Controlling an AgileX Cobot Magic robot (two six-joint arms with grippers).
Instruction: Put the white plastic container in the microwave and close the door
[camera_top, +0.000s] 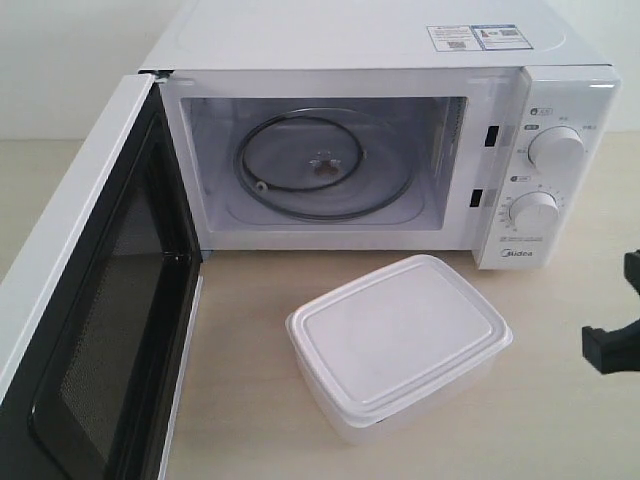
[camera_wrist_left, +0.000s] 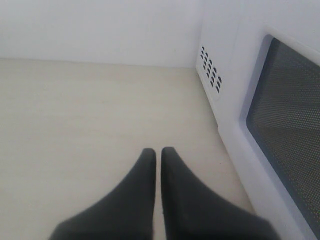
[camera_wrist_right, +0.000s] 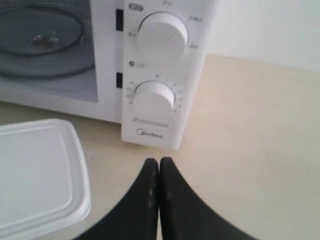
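Note:
The white plastic container (camera_top: 398, 342) sits lidded on the table in front of the microwave (camera_top: 380, 150), whose door (camera_top: 95, 300) stands swung wide open to the left. The glass turntable (camera_top: 322, 165) shows inside the bare cavity. My right gripper (camera_wrist_right: 159, 161) is shut and holds nothing; it hovers over the table near the dial panel (camera_wrist_right: 160, 70), with the container (camera_wrist_right: 37, 172) off to one side. In the exterior view only a black part of the right arm (camera_top: 612, 335) shows at the right edge. My left gripper (camera_wrist_left: 158, 150) is shut with nothing in it, beside the door's outer window (camera_wrist_left: 290, 135).
Light wooden tabletop (camera_top: 560, 420) stretches around the container and to the right of the microwave. A white wall (camera_wrist_left: 100, 30) closes the back. Stickers (camera_top: 478, 37) lie on the microwave's top. Vent holes (camera_wrist_left: 211, 75) mark its side.

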